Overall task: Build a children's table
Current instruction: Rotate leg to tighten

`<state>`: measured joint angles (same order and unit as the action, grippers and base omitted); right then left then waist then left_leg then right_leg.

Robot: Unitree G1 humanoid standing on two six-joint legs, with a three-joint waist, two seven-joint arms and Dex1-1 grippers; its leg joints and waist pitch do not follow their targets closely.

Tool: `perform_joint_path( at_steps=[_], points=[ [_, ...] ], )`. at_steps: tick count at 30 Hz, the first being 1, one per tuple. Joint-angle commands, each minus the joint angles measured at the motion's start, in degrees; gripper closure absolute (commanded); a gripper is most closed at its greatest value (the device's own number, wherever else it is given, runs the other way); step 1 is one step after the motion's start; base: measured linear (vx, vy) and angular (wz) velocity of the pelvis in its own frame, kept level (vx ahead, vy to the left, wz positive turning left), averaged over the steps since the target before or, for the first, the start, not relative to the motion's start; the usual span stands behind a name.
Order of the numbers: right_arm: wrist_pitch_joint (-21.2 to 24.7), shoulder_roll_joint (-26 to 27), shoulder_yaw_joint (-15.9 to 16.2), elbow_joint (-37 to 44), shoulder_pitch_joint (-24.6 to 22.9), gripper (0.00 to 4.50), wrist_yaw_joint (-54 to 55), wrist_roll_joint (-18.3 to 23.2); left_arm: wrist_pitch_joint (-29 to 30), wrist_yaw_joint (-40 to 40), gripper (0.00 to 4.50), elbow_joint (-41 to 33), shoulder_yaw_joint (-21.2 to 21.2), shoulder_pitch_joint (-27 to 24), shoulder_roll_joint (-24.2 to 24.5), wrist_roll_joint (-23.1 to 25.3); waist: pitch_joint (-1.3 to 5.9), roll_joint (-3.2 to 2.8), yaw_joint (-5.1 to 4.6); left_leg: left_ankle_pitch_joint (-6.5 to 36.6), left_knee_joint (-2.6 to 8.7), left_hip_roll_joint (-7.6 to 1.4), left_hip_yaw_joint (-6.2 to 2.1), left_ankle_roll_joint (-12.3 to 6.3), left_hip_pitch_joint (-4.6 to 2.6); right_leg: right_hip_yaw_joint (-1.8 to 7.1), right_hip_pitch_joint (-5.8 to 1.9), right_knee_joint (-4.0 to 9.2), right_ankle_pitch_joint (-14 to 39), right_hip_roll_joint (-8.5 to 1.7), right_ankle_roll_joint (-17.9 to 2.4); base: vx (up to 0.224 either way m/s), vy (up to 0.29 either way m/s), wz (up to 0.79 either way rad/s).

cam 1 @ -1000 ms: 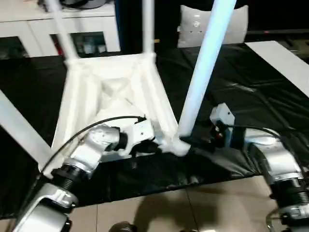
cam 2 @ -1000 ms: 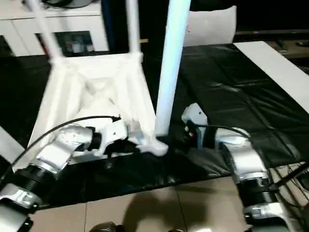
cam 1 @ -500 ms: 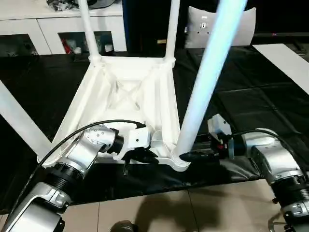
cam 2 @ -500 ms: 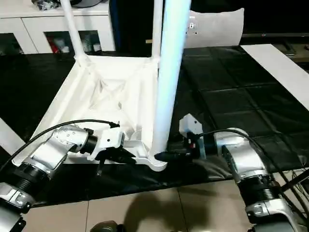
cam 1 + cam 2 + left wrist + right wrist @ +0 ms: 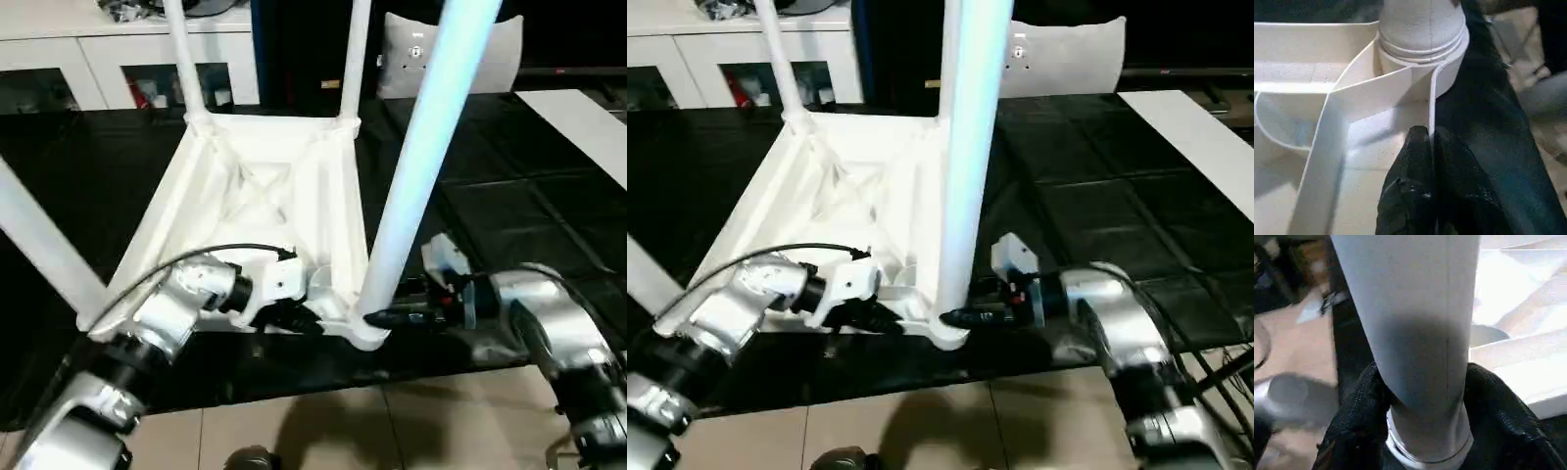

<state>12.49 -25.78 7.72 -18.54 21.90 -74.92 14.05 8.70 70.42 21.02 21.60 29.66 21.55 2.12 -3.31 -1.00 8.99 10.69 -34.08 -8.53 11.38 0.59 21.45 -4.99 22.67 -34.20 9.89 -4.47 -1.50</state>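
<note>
Gripping the near leg (image 5: pixel 416 176) low by its socket with the right gripper (image 5: pixel 1420 431); left gripper (image 5: pixel 1422 161) pinching the table (image 5: pixel 257 191) rim. Probably light, stiff, slippery plastic.

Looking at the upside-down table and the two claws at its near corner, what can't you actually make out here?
- Leg tops: in the left eye view the near leg and the other three run off the picture's edges.
- Near corner socket: in the right wrist view the leg and the right claw around it cover the joint, so how deep the leg sits is unclear.
- Cabinet shelves: contents too small to name.
- Left claw: its grip on the rim is dark.
</note>
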Motion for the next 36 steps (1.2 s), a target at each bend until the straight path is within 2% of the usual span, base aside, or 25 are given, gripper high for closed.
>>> perform_joint_path(
  at_steps=[1,3,4,5,6,7,8,9,10,12,13,14,15,16,21,24,25,27,29,30,31,32,34,35,36],
  points=[
    [2.03,3.51,1.59,3.47,-0.09,2.60,3.49,1.92,3.98,-5.76,4.50,-1.73,0.82,0.10,-3.89,0.25,3.77,0.54,-0.47,11.25,4.06,-5.54,-2.55,-2.57,-1.04,3.49,-2.50,4.36,18.23,-5.96,-11.34,0.000,0.000,0.00],
    [3.07,6.01,1.90,3.16,-0.01,2.60,9.47,-0.40,6.64,-9.51,4.50,-1.41,0.01,0.67,-6.18,0.60,3.35,0.58,-1.29,14.34,4.31,-5.33,-2.79,-1.02,-1.28,3.40,-2.27,5.29,24.93,-6.04,-9.26,0.000,0.000,0.00],
    [3.77,8.20,2.09,2.01,0.48,2.60,15.12,-2.95,8.45,-12.71,4.50,-0.69,-0.67,1.38,-8.20,0.98,3.29,0.66,-1.64,14.99,4.36,-5.26,-2.84,-0.66,-1.21,3.36,-2.37,5.42,26.30,-6.04,-8.72,0.000,0.000,0.00],
    [3.77,8.20,2.09,2.01,0.48,2.60,15.12,-2.95,8.45,-12.71,4.50,-0.69,-0.67,1.38,-8.20,0.98,2.88,0.65,-2.44,17.23,4.61,-5.11,-3.16,0.26,-1.19,3.01,-2.31,5.95,30.44,-6.02,-7.33,0.000,0.000,0.00],
    [4.73,10.14,1.84,0.99,1.05,2.60,20.09,-4.76,9.97,-15.48,4.50,0.03,-1.24,2.05,-9.98,1.32,2.93,0.70,-2.80,18.67,4.53,-5.02,-3.29,0.64,-1.51,2.84,-2.27,6.26,32.71,-6.11,-6.43,0.000,0.000,0.00],
    [6.10,12.16,1.10,0.01,1.75,2.60,24.98,-5.89,11.44,-18.19,4.50,0.84,-1.79,2.74,-11.72,1.66,2.78,0.44,-3.70,20.58,4.44,-4.91,-3.31,1.27,-1.90,2.69,-1.89,6.74,35.16,-6.03,-5.59,0.000,0.000,0.00],
    [9.43,15.76,-0.60,-1.63,3.21,2.61,32.96,-7.17,13.88,-22.08,4.50,1.87,-2.23,4.07,-14.56,2.37,2.68,0.54,-4.39,22.38,4.25,-4.61,-3.55,1.69,-2.13,2.16,-1.80,7.30,37.89,-5.98,-4.37,0.000,0.000,0.00],
    [10.49,16.74,-1.08,-2.12,3.66,2.61,34.89,-7.34,14.44,-22.85,4.50,2.05,-2.18,4.42,-15.26,2.61,2.52,-0.01,-4.75,23.27,4.26,-4.53,-3.66,1.93,-2.28,1.98,-1.72,7.49,38.73,-5.97,-3.91,0.000,0.000,0.00],
    [12.22,18.10,-1.60,-2.55,4.25,2.61,37.55,-7.61,15.47,-23.65,4.50,1.83,-2.03,4.73,-16.08,3.04,2.63,0.14,-5.58,24.90,4.29,-4.51,-4.01,2.46,-2.39,1.33,-1.89,7.85,39.48,-5.90,-3.09,0.000,0.000,0.00],
    [14.26,20.88,-2.21,-3.59,5.40,2.61,42.56,-8.22,16.73,-25.86,4.50,1.66,-2.03,5.31,-18.60,3.25,2.87,-0.35,-6.44,26.11,4.71,-4.82,-4.47,2.45,-1.87,0.90,-2.68,7.82,36.65,-5.97,-2.63,0.000,0.000,0.00],
    [14.14,21.74,-2.36,-3.87,5.68,2.61,44.16,-8.39,17.06,-26.76,4.50,1.52,-2.00,5.47,-19.51,3.43,2.92,-0.69,-6.94,27.92,4.99,-5.11,-4.52,2.91,-2.25,0.97,-2.34,7.87,33.06,-5.85,-3.54,0.000,0.000,0.00],
    [13.79,22.38,-2.58,-4.05,5.80,2.61,45.06,-8.27,17.09,-27.46,4.50,1.44,-1.91,5.59,-20.11,3.70,2.92,-0.84,-6.98,28.64,5.01,-5.17,-4.53,3.07,-2.50,1.04,-2.21,7.82,31.92,-5.91,-4.11,0.000,0.000,0.00],
    [13.79,22.38,-2.58,-4.05,5.80,2.61,45.06,-8.27,17.09,-27.46,4.50,1.44,-1.91,5.59,-20.11,3.70,2.90,-0.75,-7.14,28.89,5.04,-5.14,-4.51,3.04,-2.45,1.07,-2.26,7.79,30.93,-5.93,-4.53,0.000,0.000,0.00],
    [13.35,22.82,-2.71,-4.11,5.82,2.05,45.68,-8.46,17.07,-27.58,4.50,1.34,-1.64,5.65,-20.14,4.17,2.95,-0.54,-7.08,28.30,5.08,-5.03,-4.44,2.71,-2.18,1.26,-2.44,7.64,29.64,-6.04,-5.02,0.000,0.000,0.00],
    [9.67,21.80,-3.76,-2.90,4.76,1.73,44.36,-8.76,15.39,-26.48,4.50,1.33,-1.14,4.97,-16.71,5.75,3.10,-0.44,-6.51,23.47,5.07,-5.12,-3.91,1.41,-1.78,2.01,-2.64,7.05,25.43,-6.36,-7.11,0.000,0.000,0.00],
    [9.66,20.27,-4.87,-1.86,4.03,1.48,43.11,-7.85,14.97,-25.61,4.50,0.62,-1.50,4.25,-15.44,5.48,3.19,-0.44,-6.21,21.66,5.06,-5.25,-3.69,0.88,-1.77,2.16,-2.67,6.77,23.53,-6.27,-7.94,0.000,0.000,0.00],
    [8.69,18.65,-4.91,-1.83,3.88,1.31,41.15,-7.64,13.51,-24.38,4.50,0.81,-1.47,4.17,-14.31,5.35,3.37,-0.43,-6.00,19.93,5.02,-5.36,-3.57,0.64,-1.64,2.28,-2.77,6.48,21.49,-6.30,-8.79,0.000,0.000,0.00],
    [5.33,14.09,-4.10,-1.90,3.04,1.16,34.87,-7.44,8.45,-21.13,4.50,1.78,-0.38,3.71,-10.59,6.17,3.57,-0.47,-5.67,18.74,4.88,-5.30,-3.52,0.15,-1.45,2.22,-2.97,6.31,20.03,-6.20,-8.73,0.000,0.000,0.00],
    [3.97,11.83,-4.51,-1.45,2.39,1.02,31.39,-6.59,7.40,-19.46,4.50,2.12,-0.10,3.17,-8.73,6.46,3.67,-0.41,-4.98,16.38,4.73,-5.45,-3.17,-1.10,-1.28,2.39,-2.98,5.89,16.64,-6.08,-9.47,0.000,0.000,0.00],
    [3.63,11.21,-4.84,-1.34,2.26,0.97,30.47,-6.29,7.59,-19.00,4.50,2.18,-0.23,3.01,-8.32,6.36,3.74,-0.52,-4.76,16.12,4.66,-5.48,-3.06,-1.14,-1.42,2.44,-2.84,5.80,16.20,-6.15,-9.92,0.000,0.000,0.00],
    [2.72,10.41,-5.09,-1.26,2.17,0.87,29.42,-6.15,7.15,-18.27,4.50,2.21,-0.44,2.84,-7.91,6.01,3.75,-0.27,-4.59,15.26,4.59,-5.39,-2.98,-1.34,-1.31,2.45,-2.88,5.64,15.62,-6.12,-10.66,0.000,0.000,0.00],
    [1.69,8.84,-5.31,-1.10,2.15,0.63,27.09,-5.77,6.75,-17.09,4.50,2.41,-0.71,2.82,-7.13,5.58,3.95,-0.41,-4.05,13.93,4.48,-5.42,-2.94,-1.64,-1.22,2.37,-3.05,5.43,15.25,-6.24,-10.78,0.000,0.000,0.00],
    [-2.23,4.88,-3.94,-1.55,2.17,0.52,22.30,-7.17,2.85,-13.46,4.50,3.01,-0.52,2.79,-5.02,4.76,3.83,-0.61,-3.22,13.16,4.49,-5.66,-2.96,-1.60,-1.35,2.37,-2.85,5.36,15.14,-6.16,-10.65,0.000,0.000,0.00],
    [-2.95,4.14,-3.48,-1.67,2.14,0.52,21.35,-7.59,2.29,-12.61,4.50,2.95,-0.49,2.69,-4.66,4.46,3.87,-0.59,-3.23,13.26,4.49,-5.67,-2.88,-1.46,-1.34,2.35,-2.94,5.23,14.77,-6.00,-10.65,0.000,0.000,0.00],
    [-3.91,3.15,-2.85,-1.85,2.09,0.30,20.07,-8.16,1.53,-11.46,4.50,2.88,-0.45,2.55,-4.17,4.06,3.86,-0.61,-3.11,13.37,4.53,-5.70,-2.94,-1.45,-1.30,2.32,-2.97,5.17,14.61,-6.07,-10.69,0.000,0.000,0.00]
  ],
)
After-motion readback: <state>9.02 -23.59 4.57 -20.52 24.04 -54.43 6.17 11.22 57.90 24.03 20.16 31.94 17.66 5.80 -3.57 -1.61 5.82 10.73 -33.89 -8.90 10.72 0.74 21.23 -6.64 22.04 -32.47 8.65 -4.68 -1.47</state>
